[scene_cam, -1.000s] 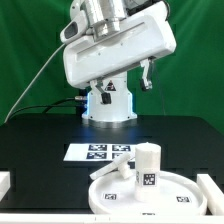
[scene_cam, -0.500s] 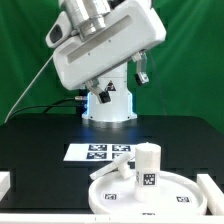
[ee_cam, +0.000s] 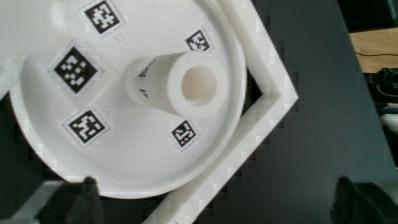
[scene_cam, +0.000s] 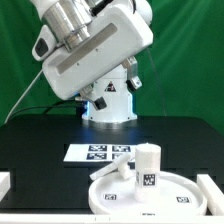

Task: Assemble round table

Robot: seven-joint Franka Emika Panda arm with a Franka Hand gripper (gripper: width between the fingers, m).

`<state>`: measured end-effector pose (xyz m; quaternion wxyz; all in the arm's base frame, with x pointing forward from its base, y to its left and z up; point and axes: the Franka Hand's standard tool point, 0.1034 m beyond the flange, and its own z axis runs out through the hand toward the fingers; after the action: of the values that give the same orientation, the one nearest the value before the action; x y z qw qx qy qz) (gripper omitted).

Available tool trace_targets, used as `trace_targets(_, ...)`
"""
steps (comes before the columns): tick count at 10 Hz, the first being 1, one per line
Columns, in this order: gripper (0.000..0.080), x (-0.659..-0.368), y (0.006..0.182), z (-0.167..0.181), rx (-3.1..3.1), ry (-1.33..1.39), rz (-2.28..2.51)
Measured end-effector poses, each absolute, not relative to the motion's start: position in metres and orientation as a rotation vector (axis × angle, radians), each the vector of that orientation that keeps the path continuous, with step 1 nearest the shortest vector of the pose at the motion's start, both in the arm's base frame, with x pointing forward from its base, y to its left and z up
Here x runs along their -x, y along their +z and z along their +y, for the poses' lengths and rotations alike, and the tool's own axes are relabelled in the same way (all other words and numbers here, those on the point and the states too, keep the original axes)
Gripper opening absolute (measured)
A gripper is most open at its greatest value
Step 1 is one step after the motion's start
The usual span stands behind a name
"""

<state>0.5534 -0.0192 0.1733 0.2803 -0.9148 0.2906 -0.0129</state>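
The arm (scene_cam: pixel 95 50) has swung toward the exterior view's left, jaws spread empty, disc (scene_cam: pixel 180 192) partly cropped.

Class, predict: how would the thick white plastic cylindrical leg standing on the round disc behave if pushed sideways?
Upright and tall, the leg might tip unless fastened to the rimmed white disc. Lying down, it would probably roll. It looks rigid.

No readable text (only square tags (ee_cam: pixel 75 68) on disc (ee_cam: pixel 45 100))

Exterior view faces the arm (scene_cam: pixel 95 55) across the table (scene_cam: pixel 40 140); wrist view closely overlooks the shared disc (scene_cam: pixel 180 190).
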Motion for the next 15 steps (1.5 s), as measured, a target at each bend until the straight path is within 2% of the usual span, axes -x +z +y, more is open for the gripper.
trace_targets(1,0.0648,-0.553,0.171,-0.020,2.450,-0.035,0.773)
trace_targets(3,0.0648,-0.541,0.129,-0.036,2.430,0.022,0.803)
trace_targets(5,0.0648,-0.529,0.097,-0.034,2.449,0.051,0.852)
trace_targets(7,0.0648,-0.527,0.093,-0.025,2.473,0.043,0.884)
trace_targets(10,0.0648,-0.525,0.091,-0.030,2.478,0.032,0.894)
trace_targets(13,0.0648,-0.492,0.067,-0.038,2.566,-0.096,0.857)
trace_targets(14,0.0648,-0.479,0.056,-0.031,2.594,-0.124,0.888)
trace_targets(15,0.0648,-0.474,0.054,-0.020,2.604,-0.114,0.897)
